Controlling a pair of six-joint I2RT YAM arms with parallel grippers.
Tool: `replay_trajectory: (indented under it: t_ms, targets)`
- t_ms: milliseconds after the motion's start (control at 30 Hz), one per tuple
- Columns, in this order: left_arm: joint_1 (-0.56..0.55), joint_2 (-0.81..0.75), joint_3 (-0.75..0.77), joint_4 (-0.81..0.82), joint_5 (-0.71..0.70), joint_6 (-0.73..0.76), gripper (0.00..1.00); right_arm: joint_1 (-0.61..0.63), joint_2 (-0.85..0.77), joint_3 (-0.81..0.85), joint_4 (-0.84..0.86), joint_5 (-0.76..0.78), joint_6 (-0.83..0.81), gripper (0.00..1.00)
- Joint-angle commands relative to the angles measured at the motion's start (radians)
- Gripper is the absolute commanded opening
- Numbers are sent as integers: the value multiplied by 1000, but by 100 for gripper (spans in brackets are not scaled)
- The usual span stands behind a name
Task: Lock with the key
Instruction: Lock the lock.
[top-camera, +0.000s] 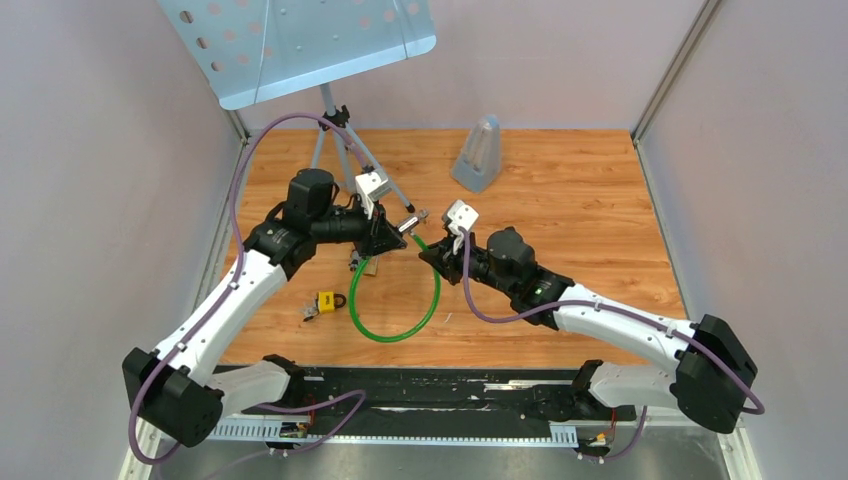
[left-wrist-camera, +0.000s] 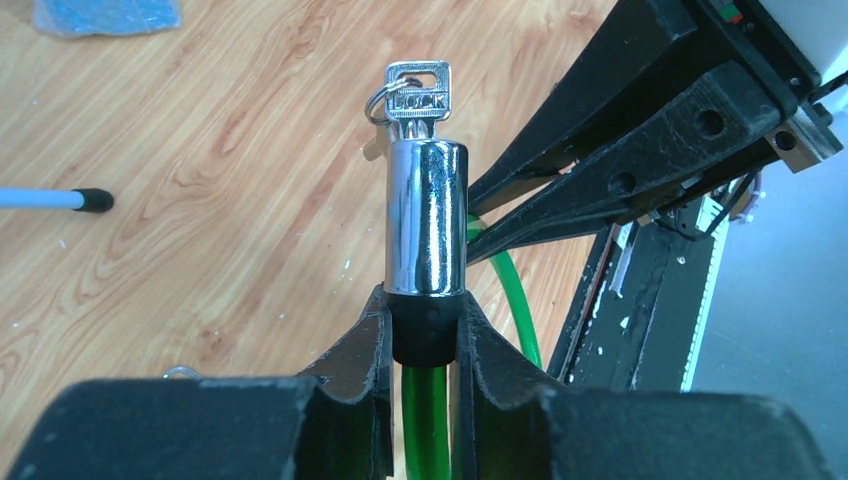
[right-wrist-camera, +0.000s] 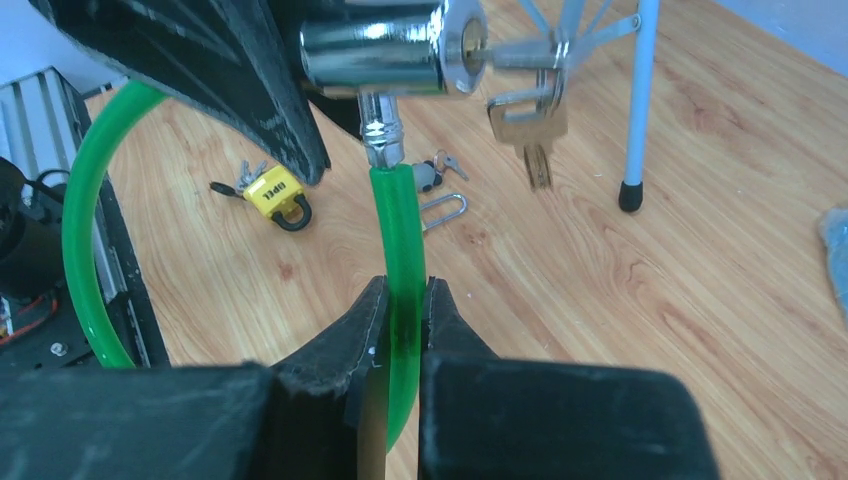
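A green cable lock (top-camera: 395, 335) loops over the wooden table. Its chrome cylinder (left-wrist-camera: 427, 215) stands upright in the left wrist view, with a key (left-wrist-camera: 418, 92) in the keyhole on top. My left gripper (left-wrist-camera: 425, 335) is shut on the black collar just under the chrome. In the right wrist view the same cylinder (right-wrist-camera: 385, 55) lies sideways with the key (right-wrist-camera: 520, 55) in its face and a spare key (right-wrist-camera: 535, 135) hanging from the ring. My right gripper (right-wrist-camera: 405, 315) is shut on the green cable (right-wrist-camera: 398, 220) below the pin end. From above, both grippers (top-camera: 385, 235) (top-camera: 432, 258) meet at mid-table.
A yellow padlock (top-camera: 327, 302) with keys and a silver padlock (top-camera: 365, 265) lie left of the loop. A music stand on a tripod (top-camera: 300, 40) stands at the back left. At the back right is a grey wedge-shaped object (top-camera: 480, 152). Walls close in both sides.
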Motion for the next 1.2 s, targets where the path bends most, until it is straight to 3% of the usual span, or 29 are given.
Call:
replay_trajectory:
  t_ms: [0, 367, 767, 933, 1167]
  targets:
    - [-10, 28, -38, 98, 58, -58, 0, 12, -7, 68, 218, -85, 89, 0]
    - [-32, 25, -130, 160, 53, -70, 0, 12, 4, 45, 336, -39, 63, 0]
    - [-113, -33, -181, 297, -142, 144, 0, 11, 172, -106, 866, 150, -244, 0]
    - [-151, -38, -198, 342, -248, 212, 0, 11, 246, -104, 964, 194, -291, 2]
    - [-267, -31, -301, 388, -417, 316, 0, 11, 391, -191, 1240, 213, -308, 6]
